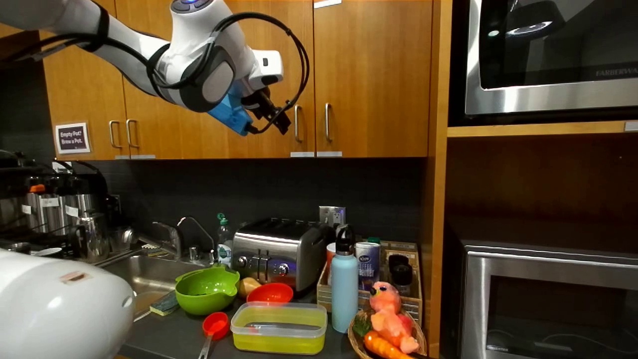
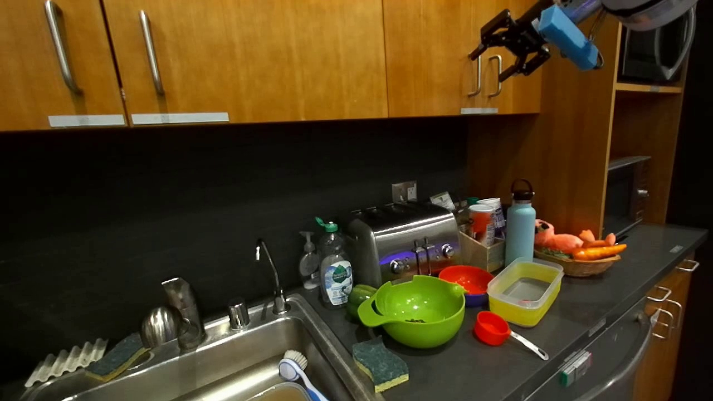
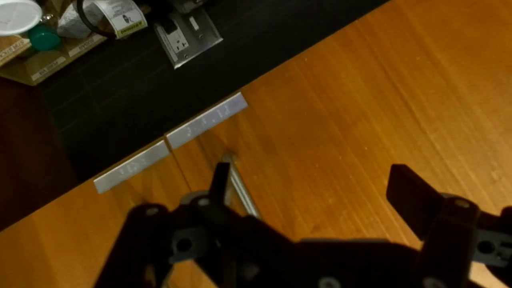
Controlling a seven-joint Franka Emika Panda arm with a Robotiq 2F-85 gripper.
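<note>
Jaws spread wide, the black two-fingered gripper hangs near a straight silver metal handle; best line up slowly.

Here an exterior view faces the cabinets nearly square-on; from close by the sink, an exterior view slants along the table; both catch the toaster. My wrist view, tilted upside down, peers past my pincer, cabinets up close.

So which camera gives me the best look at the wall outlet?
The wrist view: the wall outlet shows largest there, tilted, yet with its switch and socket easy to make out. Both exterior views show it too, but small, near the toaster.
</note>
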